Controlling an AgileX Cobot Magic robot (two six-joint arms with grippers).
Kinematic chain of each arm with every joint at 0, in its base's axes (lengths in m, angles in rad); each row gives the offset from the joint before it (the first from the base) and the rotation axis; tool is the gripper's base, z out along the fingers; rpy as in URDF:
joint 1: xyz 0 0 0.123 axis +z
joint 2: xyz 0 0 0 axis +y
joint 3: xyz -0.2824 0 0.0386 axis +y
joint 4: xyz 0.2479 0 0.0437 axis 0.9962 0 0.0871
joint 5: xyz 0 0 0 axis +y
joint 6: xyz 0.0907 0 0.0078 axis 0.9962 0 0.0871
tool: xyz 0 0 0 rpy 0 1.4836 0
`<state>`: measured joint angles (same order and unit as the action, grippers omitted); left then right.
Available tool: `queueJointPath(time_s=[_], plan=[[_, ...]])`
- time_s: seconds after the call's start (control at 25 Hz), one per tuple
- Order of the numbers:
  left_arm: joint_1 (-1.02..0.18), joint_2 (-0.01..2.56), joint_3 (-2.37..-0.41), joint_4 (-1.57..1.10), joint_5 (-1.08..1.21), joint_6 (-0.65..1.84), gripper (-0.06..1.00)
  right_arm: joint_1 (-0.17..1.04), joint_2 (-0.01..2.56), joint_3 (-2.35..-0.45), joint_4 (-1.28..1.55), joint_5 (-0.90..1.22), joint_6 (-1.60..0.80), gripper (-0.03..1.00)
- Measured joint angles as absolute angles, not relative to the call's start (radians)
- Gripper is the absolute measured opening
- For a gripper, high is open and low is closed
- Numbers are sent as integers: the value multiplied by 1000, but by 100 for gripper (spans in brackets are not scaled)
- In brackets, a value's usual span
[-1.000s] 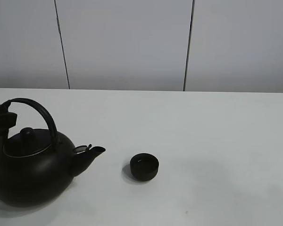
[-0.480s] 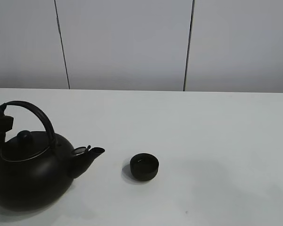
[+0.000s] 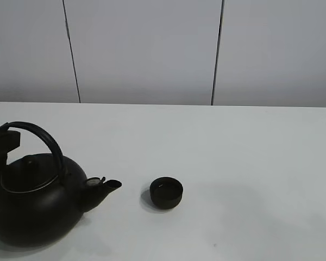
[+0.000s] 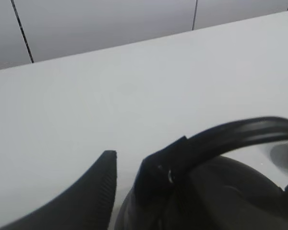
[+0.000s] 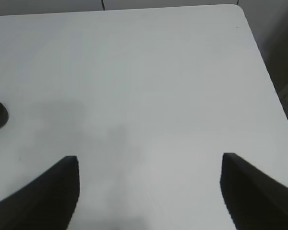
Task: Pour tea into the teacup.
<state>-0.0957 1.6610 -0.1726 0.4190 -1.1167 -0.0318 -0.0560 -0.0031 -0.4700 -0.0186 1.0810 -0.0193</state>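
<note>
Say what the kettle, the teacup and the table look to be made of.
Kettle: probably cast iron or enamelled metal, matte black; its dull sheen and thin bright rim around the lid suggest metal.
Teacup: matte black, perhaps ceramic or iron; too small to tell.
Table: smooth white laminate-like surface, evenly lit with soft shadows.

Matt black kettle and teacup stand on a smooth, faintly glossy white table

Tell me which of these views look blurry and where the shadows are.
Exterior high view: sharp, soft shadow left of the teacup. Left wrist view: kettle handle and gripper finger soft and out of focus. Right wrist view: faint grey shadows on the table.
</note>
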Motion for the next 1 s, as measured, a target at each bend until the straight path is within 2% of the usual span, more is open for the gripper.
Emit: queueJointPath(time_s=[0.08,0.24,1.0], plan=[[-96,1661,-173,415,-1124,-35,34,-56,-3,-470,-19,1081,-19,56],[-96,1661,-173,412,-1126,-38,37,-56,-3,-470,-19,1081,-19,56],[-96,1655,-60,390,-1147,-57,37,-56,-3,-470,-19,1081,-19,56]])
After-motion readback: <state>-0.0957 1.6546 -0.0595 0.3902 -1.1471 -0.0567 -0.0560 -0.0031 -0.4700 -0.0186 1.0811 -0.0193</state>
